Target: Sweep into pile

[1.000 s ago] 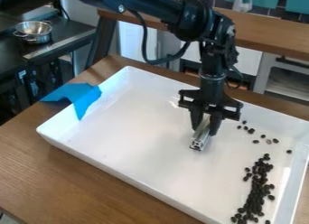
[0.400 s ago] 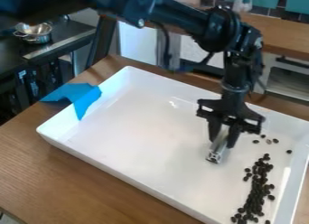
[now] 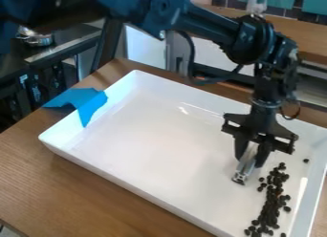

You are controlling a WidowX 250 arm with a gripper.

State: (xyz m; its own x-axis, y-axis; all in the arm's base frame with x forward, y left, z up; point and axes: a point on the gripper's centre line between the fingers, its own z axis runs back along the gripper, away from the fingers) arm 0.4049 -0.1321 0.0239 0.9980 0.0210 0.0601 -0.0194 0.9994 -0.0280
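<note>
Wooden table [image 3: 96, 186]: bears the tray
White tray [image 3: 121, 179]: holds the dark beans [image 3: 271, 202], in a long strip at the view's lower right
My gripper [image 3: 250, 160]: now nearer the strip than a second ago, having travelled across the tray; the approach appears nearly complete, the gathering stroke still to come
Blue sheet [image 3: 83, 101]: draped over the middle of the tray's left rim in view
Metal bar [image 3: 245, 170]: pinched between my fingers, its lower end just beside the strip
Lone bean [image 3: 306, 160]: apart from the strip, probably needing its own stroke
</note>
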